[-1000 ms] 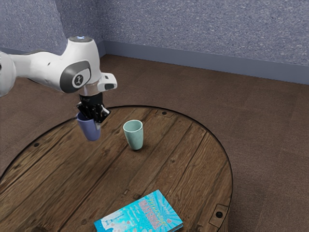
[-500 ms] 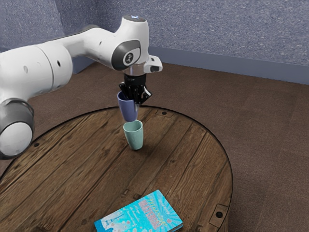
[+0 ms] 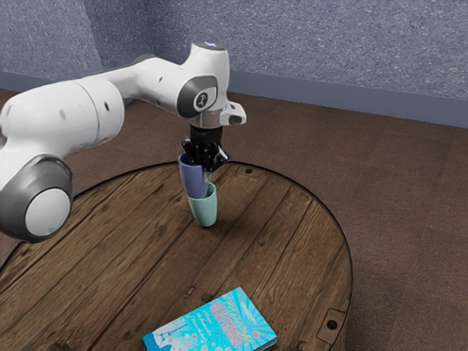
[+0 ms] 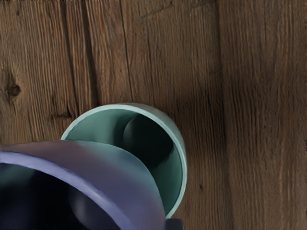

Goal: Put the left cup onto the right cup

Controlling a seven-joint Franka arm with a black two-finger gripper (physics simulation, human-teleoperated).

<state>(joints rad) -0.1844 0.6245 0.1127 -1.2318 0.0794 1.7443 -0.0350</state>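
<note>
While pincer (image 3: 204, 156) clamps it, purple cup (image 3: 191, 176) sits in green cup (image 3: 205, 212) | exterior: book (image 3: 210, 330) | wrist: green interior

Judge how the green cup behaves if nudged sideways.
The green cup is tall, tapering to a narrow base, standing free on the wooden table: probably tips easily. Its smooth wall looks rigid, so it likely slides rather than flexes. The tilted purple cup may nudge it.

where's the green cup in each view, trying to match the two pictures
Exterior view: the green cup stands upright on the wooden table, left of the picture's middle, right under the purple cup.
Wrist view: the green cup is seen from above, its mouth partly covered by the purple cup.
Shared landmark: the purple cup at its rim.
</note>
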